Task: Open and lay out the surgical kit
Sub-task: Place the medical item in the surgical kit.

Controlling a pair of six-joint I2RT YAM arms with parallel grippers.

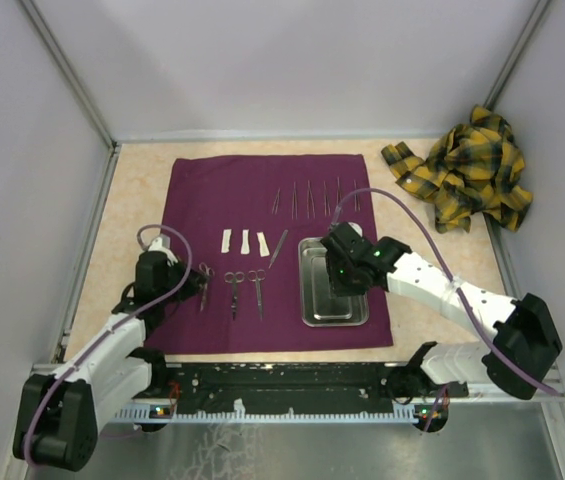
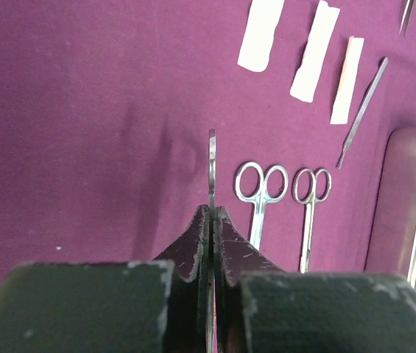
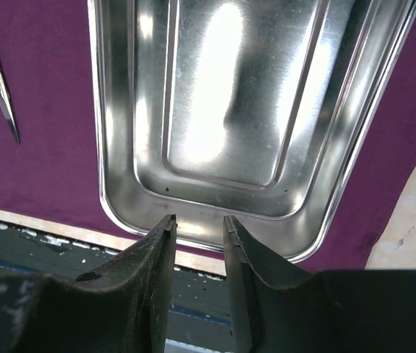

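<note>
On the tabletop (image 1: pixel 142 170), your dark purple cloth wrap (image 1: pixel 222 190) lies spread flat and carries the kit. A row of thin steel forceps (image 1: pixel 312 195) runs along the far side, three small white strips (image 1: pixel 245 241) sit mid-cloth, and two pairs of thin metal scissors (image 2: pixel 258 217) lie side by side nearer you. Your left pincer (image 2: pixel 212 213) is clamped tight on a third thin metal instrument (image 2: pixel 212 158), seen edge-on, likely to set it in line with the scissors. Your right pincer (image 3: pixel 199 226) hangs narrowly parted and empty over the near rim of the small shiny rectangular steel tray (image 3: pixel 266 110), probably to grip or nudge it.
</note>
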